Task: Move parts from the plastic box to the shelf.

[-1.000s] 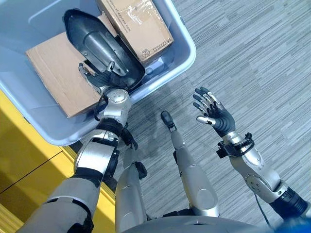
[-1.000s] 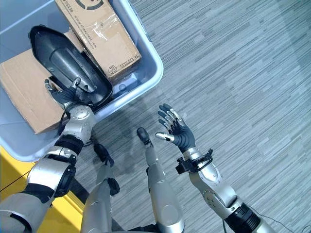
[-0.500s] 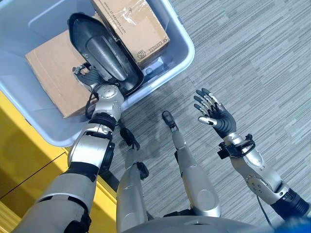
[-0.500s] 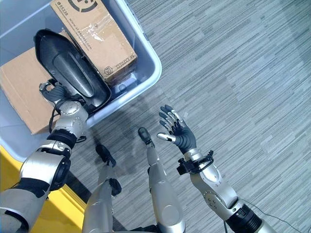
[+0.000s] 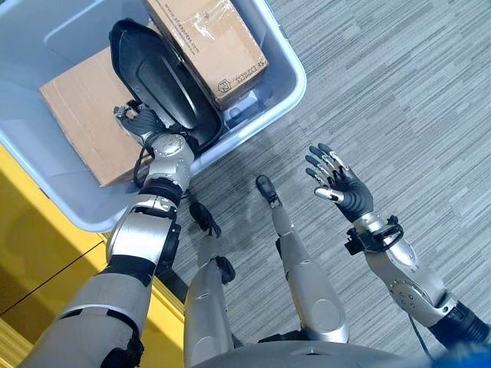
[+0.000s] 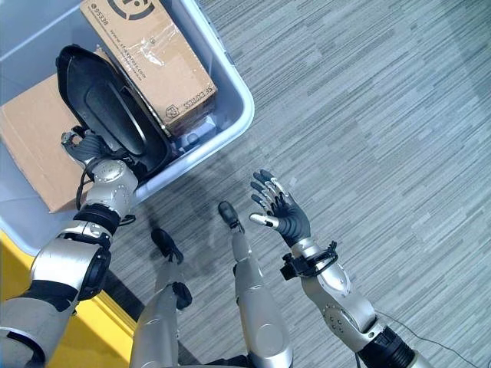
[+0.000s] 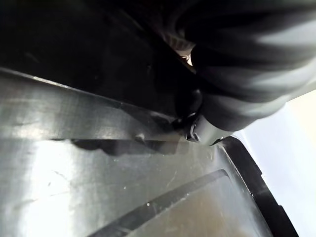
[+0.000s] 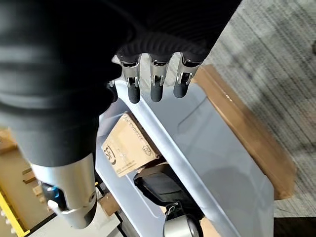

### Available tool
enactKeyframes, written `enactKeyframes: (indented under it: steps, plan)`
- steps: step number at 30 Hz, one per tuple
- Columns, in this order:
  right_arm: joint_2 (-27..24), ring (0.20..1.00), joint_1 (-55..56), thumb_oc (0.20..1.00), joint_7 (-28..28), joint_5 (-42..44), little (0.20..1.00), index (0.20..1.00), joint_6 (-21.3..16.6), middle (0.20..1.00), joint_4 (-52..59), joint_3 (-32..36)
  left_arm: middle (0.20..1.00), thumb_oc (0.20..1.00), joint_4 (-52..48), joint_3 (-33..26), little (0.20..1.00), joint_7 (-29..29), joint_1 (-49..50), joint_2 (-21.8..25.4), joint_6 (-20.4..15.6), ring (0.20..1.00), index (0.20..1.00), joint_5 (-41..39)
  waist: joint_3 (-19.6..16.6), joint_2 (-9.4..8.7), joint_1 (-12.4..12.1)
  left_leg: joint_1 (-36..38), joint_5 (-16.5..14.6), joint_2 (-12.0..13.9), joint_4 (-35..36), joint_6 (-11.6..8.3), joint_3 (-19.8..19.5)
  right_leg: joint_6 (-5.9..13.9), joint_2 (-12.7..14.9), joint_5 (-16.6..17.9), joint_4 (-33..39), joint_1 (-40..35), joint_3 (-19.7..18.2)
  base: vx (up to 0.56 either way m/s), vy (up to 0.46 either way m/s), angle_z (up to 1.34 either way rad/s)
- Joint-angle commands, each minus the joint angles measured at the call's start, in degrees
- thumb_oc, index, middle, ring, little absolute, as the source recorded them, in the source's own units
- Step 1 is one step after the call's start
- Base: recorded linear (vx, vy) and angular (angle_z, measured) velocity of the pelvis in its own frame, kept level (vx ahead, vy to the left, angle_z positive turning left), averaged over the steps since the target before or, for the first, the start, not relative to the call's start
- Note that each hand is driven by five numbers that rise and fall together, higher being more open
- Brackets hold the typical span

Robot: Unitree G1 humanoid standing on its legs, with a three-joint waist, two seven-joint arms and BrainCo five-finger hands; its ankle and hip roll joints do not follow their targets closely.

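A long black moulded part (image 5: 165, 80) leans on its edge inside the pale blue plastic box (image 5: 285, 83), between two cardboard boxes. My left hand (image 5: 140, 123) reaches over the box's near wall and is shut on the part's lower rim, fingers on the outer side. The left wrist view has the part's glossy inner face (image 7: 98, 163) very close. My right hand (image 5: 343, 184) hangs open above the carpet, palm down and inward, well clear of the box. Its straight fingers (image 8: 155, 81) point toward the box (image 8: 207, 143) and the black part (image 8: 163, 185).
A flat cardboard box (image 5: 84, 115) lies in the plastic box to the left of the part, and a taped one (image 5: 211, 38) to its right. A yellow surface (image 5: 31, 238) borders the box on the left. Grey striped carpet (image 5: 399, 92) extends to the right.
My left hand has moved a little to the left and closed, and the black part has tipped more steeply onto its edge. The right hand has hardly moved.
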State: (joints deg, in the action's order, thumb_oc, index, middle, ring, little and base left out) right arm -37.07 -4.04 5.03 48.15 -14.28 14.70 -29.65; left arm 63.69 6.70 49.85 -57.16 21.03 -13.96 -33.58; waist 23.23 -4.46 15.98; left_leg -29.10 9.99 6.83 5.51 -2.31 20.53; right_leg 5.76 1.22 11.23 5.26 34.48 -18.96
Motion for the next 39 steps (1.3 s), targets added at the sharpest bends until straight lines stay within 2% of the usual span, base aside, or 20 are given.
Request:
enactKeyframes:
  steps: [1, 4, 5, 8, 13, 16, 20, 24, 26, 32, 34, 35, 36, 37, 39]
  plan:
    - [-2.16, 1.0, 3.06, 1.0, -0.28, 0.09, 1.0, 1.0, -3.64, 1.0, 3.54, 3.89, 0.2, 0.2, 4.12, -2.51, 0.2, -6.55, -1.36, -5.17, 0.46, 0.2, 0.2, -5.96, 0.72, 0.53, 1.41, 7.26, -4.34, 3.19, -0.51, -5.58, -7.57, 3.89, 3.25, -1.44, -1.52, -1.35, 7.5, 0.0, 0.0, 0.0]
    - [-1.75, 1.0, 3.04, 1.0, -0.05, -0.26, 1.0, 1.0, -3.94, 1.0, 3.28, 3.65, 0.2, 0.2, 0.13, -1.84, 0.2, -5.03, 0.5, -4.71, -0.97, 0.2, 0.2, -3.66, 0.54, 0.8, 0.9, 7.55, -4.25, 3.0, -0.51, -5.56, -7.96, 3.83, 3.31, -1.58, -1.71, -1.73, 7.78, 0.0, 0.0, 0.0]
    - [-1.63, 1.0, 2.55, 1.0, 0.27, -0.51, 1.0, 1.0, -4.38, 1.0, 3.05, 3.31, 0.2, 0.2, -6.46, -0.84, 0.2, -2.71, 3.15, -4.69, -2.34, 0.2, 0.2, -0.4, 0.44, 0.95, 0.36, 7.66, -4.1, 2.87, -0.51, -5.52, -8.31, 3.78, 3.44, -1.63, -1.77, -2.23, 8.0, -0.03, -0.006, 0.08]
    - [-1.21, 1.0, 2.08, 1.0, 0.44, -1.06, 1.0, 1.0, -4.84, 1.0, 3.01, 2.95, 0.2, 0.2, -16.7, -0.19, 0.2, -0.25, 8.29, -3.71, -3.91, 0.2, 0.2, 5.05, 0.11, 1.1, -0.58, 7.94, -3.97, 2.71, -0.51, -5.59, -9.03, 3.71, 3.69, -1.77, -1.97, -3.02, 8.64, -0.03, -0.004, 0.11]
    - [-0.65, 1.0, 1.42, 1.0, 0.16, -2.4, 1.0, 1.0, -4.61, 1.0, 1.93, 2.92, 0.2, 0.2, -27.77, -1.95, 0.2, 0.62, 14.4, -1.37, -4.07, 0.2, 0.2, 10.46, -1.03, 1.42, -1.69, 8.34, -3.91, 2.53, -0.51, -5.92, -9.93, 3.67, 4.17, -2.08, -1.83, -4.64, 9.76, -0.02, 0.009, 0.11]
    - [-0.14, 1.0, 1.52, 1.0, -0.7, -3.6, 1.0, 1.0, -3.67, 1.0, 0.98, 3.83, 0.2, 0.2, -35.94, -2.55, 0.2, -1.8, 18.38, 0.58, -2.39, 0.2, 0.2, 15.68, -2.67, 2.26, -2.95, 9.16, -3.93, 2.16, -0.51, -6.06, -11.24, 3.77, 5.17, -2.32, -1.63, -6.87, 11.27, 0.0, 0.019, 0.17]
    - [0.21, 1.0, 1.56, 1.0, -1.36, -4.25, 1.0, 1.0, -3.06, 1.0, 0.77, 4.39, 0.2, 0.2, -41.77, -3.31, 0.2, -3.25, 20.17, 1.9, -1.75, 0.2, 0.2, 19.66, -3.49, 2.69, -3.75, 10.04, -4.2, 1.74, -0.51, -5.98, -11.94, 3.89, 5.88, -2.61, -1.53, -8.61, 12.31, 0.0, 0.038, 0.26]
    - [1.41, 1.0, 2.29, 1.0, -3.41, -4.96, 1.0, 1.0, -1.28, 1.0, -0.13, 5.49, 0.2, 0.2, -48.35, -4.07, 0.2, -7.49, 24.38, 3.47, -1.51, 0.2, 0.2, 23.51, -5.22, 2.94, -5.08, 12.21, -4.83, 1.15, -0.51, -5.58, -12.85, 4.18, 6.96, -3.04, -1.23, -11.64, 13.36, 0.0, 0.058, 0.21]
    - [1.4, 1.0, 2.29, 1.0, -3.41, -4.96, 1.0, 1.0, -1.28, 1.0, -0.13, 5.49, 0.2, 0.2, -48.36, -4.07, 0.2, -7.49, 24.39, 3.47, -1.51, 0.2, 0.2, 23.51, -5.19, 2.94, -5.07, 12.24, -4.83, 1.14, -0.51, -5.58, -12.86, 4.18, 6.97, -3.04, -1.22, -11.69, 13.37, 0.01, 0.041, 0.17]
    - [2.96, 1.0, 2.27, 1.0, -4.75, -5.37, 1.0, 1.0, 0.58, 1.0, -1.05, 6.08, 0.2, 0.2, -54.4, -4.23, 0.2, -13.16, 30.61, 4.26, -2.9, 0.2, 0.2, 23.35, -7.87, 3.17, -6.94, 15.24, -5.46, 1.08, -0.51, -5.14, -13.79, 4.31, 7.64, -3.96, -0.89, -15.52, 14.83, 0.02, 0.023, 0.07]
    - [3.52, 1.0, 3.06, 1.0, -5.71, -4.9, 1.0, 1.0, 1.49, 1.0, -1.36, 6.62, 0.2, 0.2, -57.75, -3.59, 0.2, -17.0, 35.16, 4.49, -2.94, 0.2, 0.2, 23.36, -9.34, 3.48, -7.93, 17.16, -5.92, 1.15, -0.51, -4.72, -14.29, 4.09, 7.64, -5.24, -1.7, -17.43, 15.56, 0.05, 0.01, 0.1]
    - [3.51, 1.0, 3.14, 1.0, -5.72, -4.9, 1.0, 1.0, 1.5, 1.0, -1.34, 6.61, 0.2, 0.2, -57.87, -3.62, 0.2, -17.05, 35.31, 4.48, -2.89, 0.2, 0.2, 23.34, -9.32, 3.49, -7.91, 17.26, -5.95, 1.16, -0.51, -4.72, -14.3, 4.09, 7.64, -5.29, -1.72, -17.53, 15.58, 0.06, 0.003, 0.12]
    - [3.67, 1.0, 3.54, 1.0, -6.23, -4.71, 1.0, 1.0, 2.21, 1.0, -1.73, 7.42, 0.2, 0.2, -60.18, -3.36, 0.2, -20.56, 39.2, 5.32, -2.85, 0.2, 0.2, 23.36, -10.31, 3.89, -8.73, 18.86, -6.32, 1.26, -0.51, -4.31, -14.96, 3.75, 7.45, -6.8, -3.57, -18.63, 16.01, 0.04, -0.001, 0.15]
    - [3.66, 1.0, 3.63, 1.0, -6.25, -4.71, 1.0, 1.0, 2.23, 1.0, -1.7, 7.39, 0.2, 0.2, -60.35, -3.41, 0.2, -20.63, 39.39, 5.32, -2.78, 0.2, 0.2, 23.34, -10.25, 3.88, -8.69, 19.01, -6.36, 1.28, -0.51, -4.32, -14.99, 3.74, 7.43, -6.92, -3.69, -18.75, 16.04, 0.07, -0.005, 0.12]
    - [3.57, 1.0, 4.79, 1.0, -7.7, -4.63, 1.0, 1.0, 3.31, 1.0, -1.59, 8.8, 0.2, 0.2, -63.36, -3.03, 0.2, -26.04, 45.15, 6.97, -2.19, 0.2, 0.2, 23.42, -11.39, 4.52, -9.72, 21.67, -6.85, 1.74, -0.51, -3.83, -15.95, 3.21, 6.86, -9.97, -8.02, -20.26, 16.48, 0.06, -0.009, 0.23]
